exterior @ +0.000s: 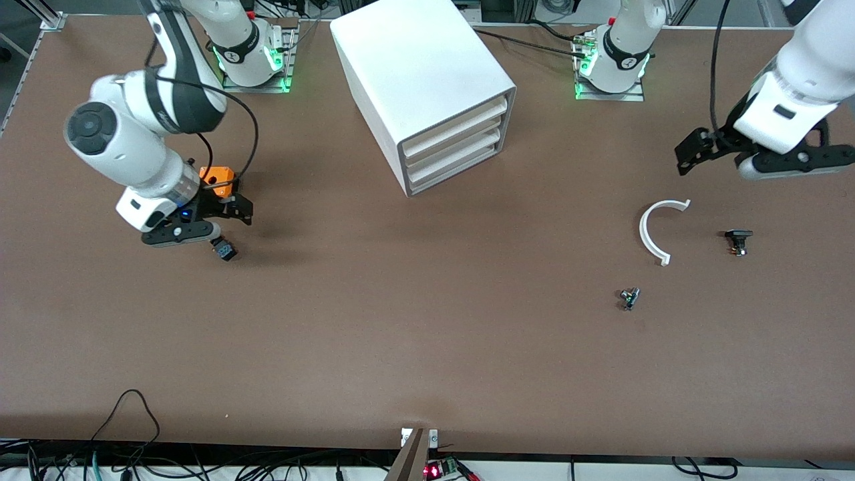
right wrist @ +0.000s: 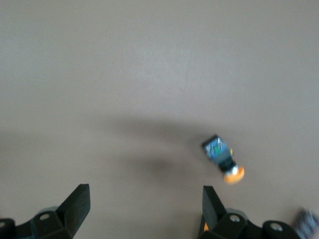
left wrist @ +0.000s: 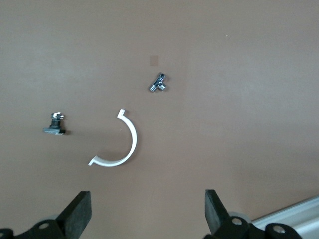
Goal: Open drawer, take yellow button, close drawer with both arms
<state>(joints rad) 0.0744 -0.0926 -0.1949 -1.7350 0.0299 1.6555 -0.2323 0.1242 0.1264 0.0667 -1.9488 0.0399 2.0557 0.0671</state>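
Note:
The white cabinet stands at the robots' edge of the table, and its top drawer is shut like the two below it. The button lies on the table toward the right arm's end. In the right wrist view it shows its orange cap and black-and-blue body. My right gripper hangs open and empty well above the table, beside the button and not touching it. My left gripper is open and empty over the left arm's end of the table.
An orange square box sits beside the right gripper, partly hidden by it. A white half-ring and two small dark parts lie under and near the left gripper.

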